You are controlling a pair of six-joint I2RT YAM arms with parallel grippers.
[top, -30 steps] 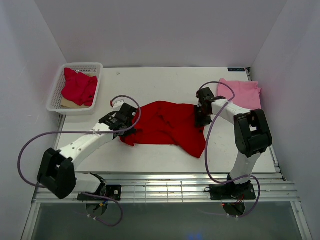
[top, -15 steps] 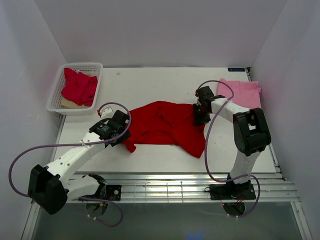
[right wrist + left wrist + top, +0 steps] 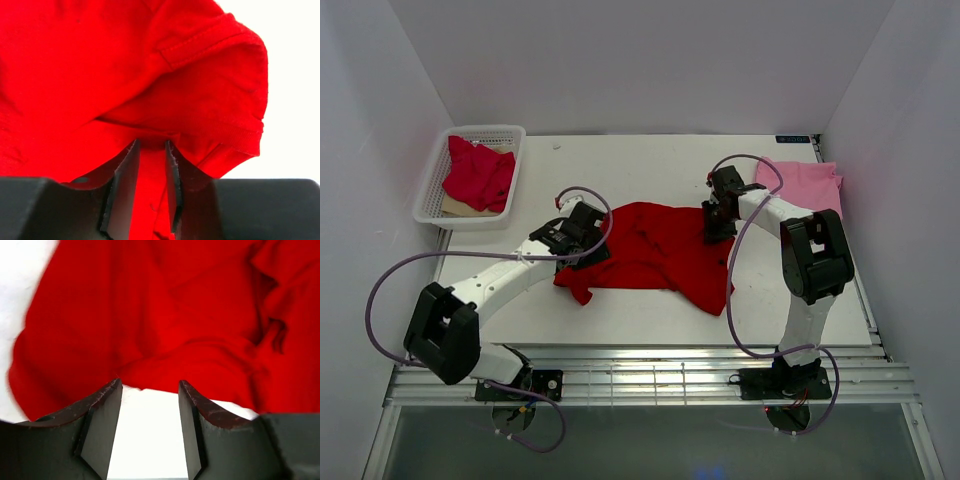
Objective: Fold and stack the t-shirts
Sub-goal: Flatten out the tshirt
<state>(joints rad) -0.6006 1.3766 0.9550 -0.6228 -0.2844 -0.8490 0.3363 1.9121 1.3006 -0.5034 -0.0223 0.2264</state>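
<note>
Within right gripper (image 3: pixel 150 146), nothing

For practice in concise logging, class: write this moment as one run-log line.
red t-shirt: crumpled, centre | left fingers: open, empty | right fingers: part open, empty | pink t-shirt: far right

We see the bright red soft cloth t-shirt (image 3: pixel 90 70) filling most of the view, its hemmed short sleeve (image 3: pixel 220 85) spread against the white counter (image 3: pixel 292 90). Our right claw (image 3: pixel 151 145) holds nothing between two dark fingers (image 3: pixel 122 190), set close together.
</note>
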